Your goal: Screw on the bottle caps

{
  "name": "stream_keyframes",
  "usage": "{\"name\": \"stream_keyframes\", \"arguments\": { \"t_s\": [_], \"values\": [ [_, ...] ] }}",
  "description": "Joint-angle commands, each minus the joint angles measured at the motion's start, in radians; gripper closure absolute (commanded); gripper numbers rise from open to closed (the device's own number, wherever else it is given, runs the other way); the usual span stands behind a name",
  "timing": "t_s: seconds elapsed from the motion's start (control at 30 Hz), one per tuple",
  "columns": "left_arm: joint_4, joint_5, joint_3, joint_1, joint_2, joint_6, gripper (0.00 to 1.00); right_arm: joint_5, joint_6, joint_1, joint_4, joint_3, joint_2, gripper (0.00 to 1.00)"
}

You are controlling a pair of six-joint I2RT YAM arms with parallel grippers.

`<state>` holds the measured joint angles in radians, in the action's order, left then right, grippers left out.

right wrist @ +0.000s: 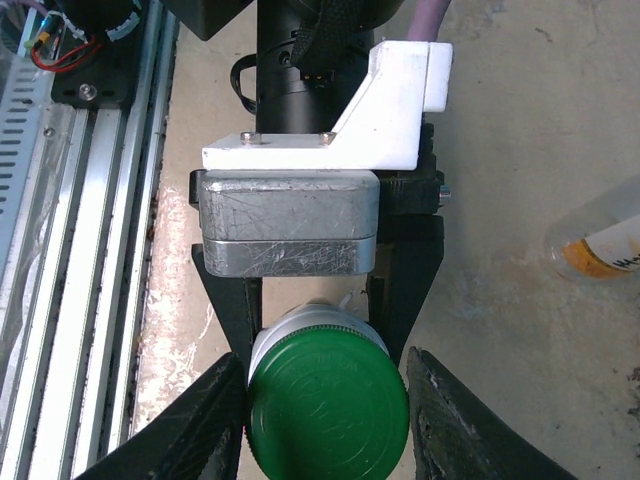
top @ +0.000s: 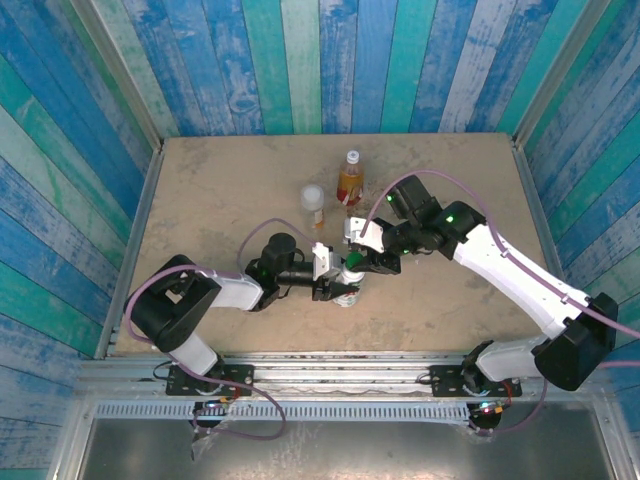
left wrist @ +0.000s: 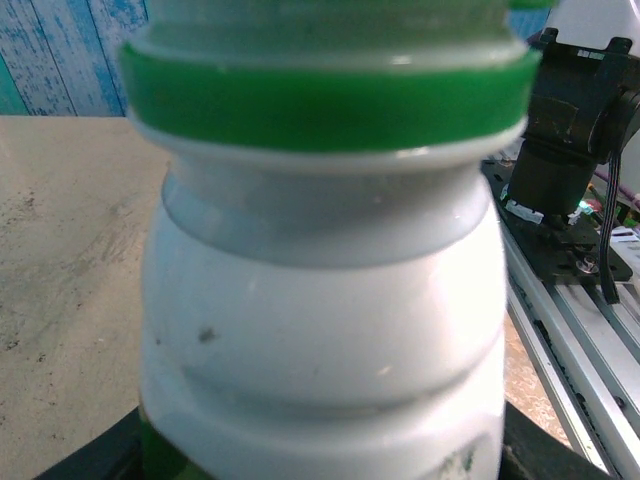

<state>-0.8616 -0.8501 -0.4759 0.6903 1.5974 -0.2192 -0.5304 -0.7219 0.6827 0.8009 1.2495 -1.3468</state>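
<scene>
My left gripper [top: 338, 287] is shut on the white bottle [left wrist: 320, 330], holding it upright near the table's front edge. In the right wrist view its black fingers [right wrist: 228, 300] clamp the bottle's body from both sides. The dark green cap [right wrist: 328, 405] sits on this bottle's neck, and a green ring [left wrist: 325, 100] shows there from the left wrist. My right gripper [right wrist: 330, 420] comes down from above with its fingers [right wrist: 210, 425] against the cap's sides, shut on it. In the top view the right gripper [top: 353, 262] sits just over the bottle.
An amber bottle [top: 349, 178] with a red label stands upright at the back middle. A short clear bottle [top: 314, 200] with an orange label and a whitish top is beside it, also seen as the clear bottle [right wrist: 598, 243]. The metal rail [right wrist: 90, 230] runs along the table's front edge.
</scene>
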Motion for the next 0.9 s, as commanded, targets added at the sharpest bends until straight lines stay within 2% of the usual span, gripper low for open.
{"name": "stream_keyframes", "arguments": {
  "t_s": [0.0,0.3,0.47,0.67,0.73,0.87],
  "values": [
    [0.006,0.007,-0.017,0.005,-0.046,-0.016,0.44,-0.027,0.012,-0.004,0.033,0.021,-0.008,0.56],
    [-0.018,0.030,-0.012,0.004,-0.060,0.000,0.44,-0.022,0.043,-0.004,0.051,0.012,-0.018,0.61],
    [-0.046,0.140,-0.012,0.004,-0.071,0.023,0.44,0.020,0.147,-0.004,0.044,0.023,-0.039,0.68],
    [-0.035,0.308,-0.057,0.005,-0.046,0.016,0.44,0.140,0.483,0.007,-0.007,0.024,-0.064,0.78],
    [-0.014,0.350,-0.086,0.005,-0.026,0.008,0.44,0.242,0.645,0.022,-0.008,0.034,-0.071,0.77],
    [0.005,0.390,-0.119,0.005,0.001,0.014,0.44,0.422,0.965,0.040,0.042,0.066,-0.099,0.83]
  ]
}}
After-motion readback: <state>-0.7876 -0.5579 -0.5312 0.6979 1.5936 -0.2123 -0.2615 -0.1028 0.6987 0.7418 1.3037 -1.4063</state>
